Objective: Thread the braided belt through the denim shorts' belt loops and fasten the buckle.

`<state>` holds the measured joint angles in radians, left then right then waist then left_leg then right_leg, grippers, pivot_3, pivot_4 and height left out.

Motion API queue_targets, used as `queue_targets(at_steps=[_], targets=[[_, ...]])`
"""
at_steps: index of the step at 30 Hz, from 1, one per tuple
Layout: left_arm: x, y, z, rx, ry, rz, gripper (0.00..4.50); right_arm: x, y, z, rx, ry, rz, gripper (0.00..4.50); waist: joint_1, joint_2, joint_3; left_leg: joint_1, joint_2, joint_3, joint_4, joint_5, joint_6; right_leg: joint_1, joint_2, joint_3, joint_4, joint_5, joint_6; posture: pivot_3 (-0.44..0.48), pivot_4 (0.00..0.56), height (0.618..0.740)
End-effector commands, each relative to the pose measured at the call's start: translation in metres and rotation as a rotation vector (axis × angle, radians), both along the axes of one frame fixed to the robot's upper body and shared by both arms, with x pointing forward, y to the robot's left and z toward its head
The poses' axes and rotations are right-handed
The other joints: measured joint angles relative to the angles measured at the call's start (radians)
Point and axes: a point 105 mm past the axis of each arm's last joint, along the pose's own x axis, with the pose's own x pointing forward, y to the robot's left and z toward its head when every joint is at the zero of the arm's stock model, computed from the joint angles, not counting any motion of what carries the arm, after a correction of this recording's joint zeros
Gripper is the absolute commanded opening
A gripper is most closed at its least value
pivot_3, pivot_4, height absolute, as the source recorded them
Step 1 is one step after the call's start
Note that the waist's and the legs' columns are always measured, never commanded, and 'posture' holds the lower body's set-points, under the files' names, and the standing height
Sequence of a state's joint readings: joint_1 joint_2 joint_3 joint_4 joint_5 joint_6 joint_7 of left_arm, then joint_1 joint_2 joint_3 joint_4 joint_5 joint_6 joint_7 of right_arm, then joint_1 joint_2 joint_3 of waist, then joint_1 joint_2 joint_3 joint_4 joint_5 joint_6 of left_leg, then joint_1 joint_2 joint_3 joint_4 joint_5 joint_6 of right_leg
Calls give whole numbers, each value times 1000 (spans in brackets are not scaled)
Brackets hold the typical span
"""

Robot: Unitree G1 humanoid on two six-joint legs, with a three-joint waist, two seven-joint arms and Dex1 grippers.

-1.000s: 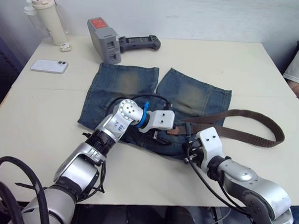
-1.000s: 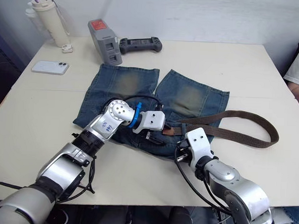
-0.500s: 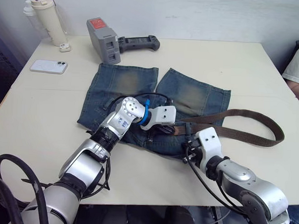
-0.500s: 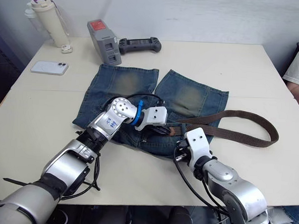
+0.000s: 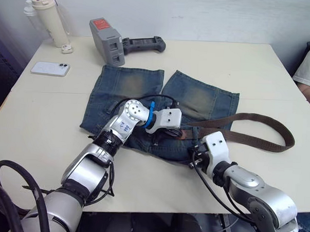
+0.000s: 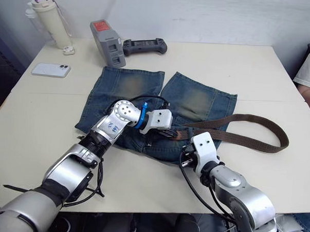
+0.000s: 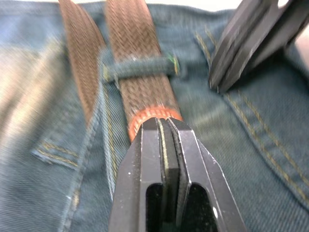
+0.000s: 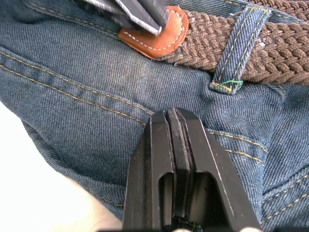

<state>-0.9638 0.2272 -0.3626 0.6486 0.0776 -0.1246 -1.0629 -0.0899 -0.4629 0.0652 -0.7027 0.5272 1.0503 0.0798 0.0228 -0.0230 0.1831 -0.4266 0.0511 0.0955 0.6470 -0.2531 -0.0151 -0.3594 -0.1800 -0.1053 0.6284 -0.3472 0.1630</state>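
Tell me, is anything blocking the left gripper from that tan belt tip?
Nothing visible does. The left gripper is already at the tan leather tip of the braided belt, just past one belt loop. The right gripper sits apart, on the denim shorts.

Even, bright indoor light falls across the cream tabletop (image 5: pixel 259 74), with no hard glare on it and only soft, short shadows hugging the faded blue denim shorts (image 5: pixel 145 95) and the grey box-shaped battery pack (image 5: pixel 107 41). The metal shells of the arms carry small pale highlights. Both head views are sharp from edge to edge, with slight darkening at the far left corner. In the left wrist view the long brown woven belt (image 7: pixel 137 58) and the denim near the picture's borders are soft and smeared. The right wrist view is crisp on the stitching, while the other gripper's black fingertips (image 8: pixel 181 183) sit blurred at the top edge.
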Motion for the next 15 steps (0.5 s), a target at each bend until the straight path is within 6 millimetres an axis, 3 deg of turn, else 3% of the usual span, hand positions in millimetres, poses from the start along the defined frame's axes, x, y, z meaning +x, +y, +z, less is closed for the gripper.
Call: queue_targets(at_steps=[1, 4, 15], targets=[[3, 4, 10, -28, -146, -16, 2013, 0, -1, 9, 8, -38, -5, 0, -1, 0, 0, 0, 0, 0, 0, 0, 0, 0, 0, 0, 0, 0, 0, 0, 150, 740], [2, 6, 6, -30, -171, -24, 3347, 0, -1, 9, 9, -37, -4, 0, 0, 0, 0, 0, 0, 0, 0, 0, 0, 0, 0, 0, 0, 0, 0, 0, 150, 740], [7, 5, -16, 56, -461, -49, 3347, 1, -1, 9, 5, -43, -8, 0, 0, 0, 0, 0, 0, 0, 0, 0, 0, 0, 0, 0, 0, 0, 0, 0, 150, 740]])
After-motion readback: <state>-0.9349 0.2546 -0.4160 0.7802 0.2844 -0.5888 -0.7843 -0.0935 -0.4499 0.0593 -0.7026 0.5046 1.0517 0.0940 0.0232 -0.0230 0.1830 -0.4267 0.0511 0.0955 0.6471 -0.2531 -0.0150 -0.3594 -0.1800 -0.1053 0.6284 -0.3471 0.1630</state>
